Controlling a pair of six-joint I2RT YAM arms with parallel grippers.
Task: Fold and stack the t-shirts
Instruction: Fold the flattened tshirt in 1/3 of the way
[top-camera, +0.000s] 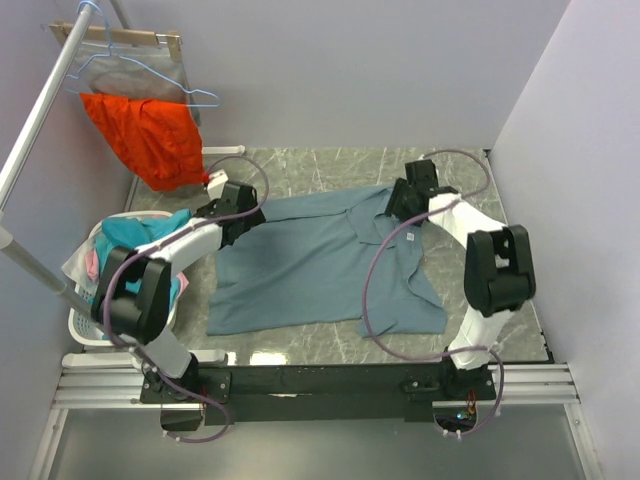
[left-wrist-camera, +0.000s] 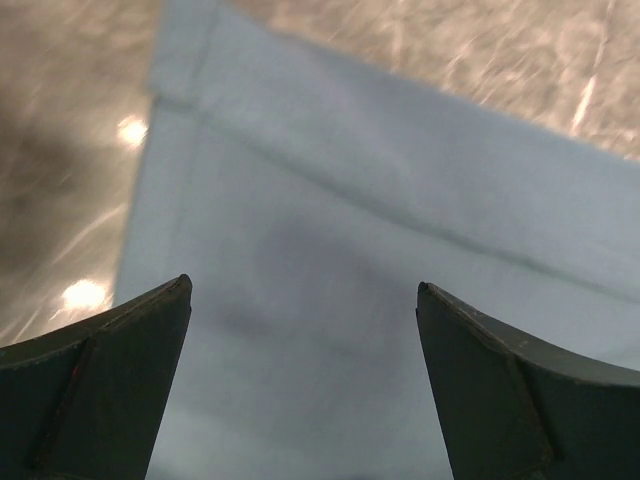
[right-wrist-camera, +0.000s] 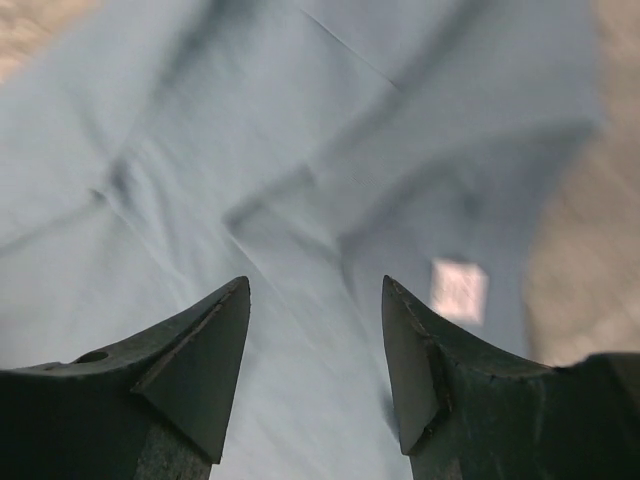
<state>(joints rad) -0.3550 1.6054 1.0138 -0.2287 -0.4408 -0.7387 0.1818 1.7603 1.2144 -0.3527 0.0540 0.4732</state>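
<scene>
Starting at the left of the overhead view, a white laundry basket (top-camera: 80, 325) holding teal cloth sits beside the marble table (top-camera: 320, 165), with an orange garment (top-camera: 150, 135) hanging above it. Neither wrist camera catches these. The left gripper (left-wrist-camera: 303, 285) hovers over the left edge of the slate-blue t-shirt (top-camera: 310, 265). Its wrist view alone shows the jaws spread wide with nothing between them, above a stitched hem and bare marble. The t-shirt lies spread across the middle of the table, rumpled on its right side. The right gripper (right-wrist-camera: 315, 285) hangs over the collar area. Only its own camera shows the jaws partly apart and gripping nothing, with the white neck label (right-wrist-camera: 458, 290) just right of them.
</scene>
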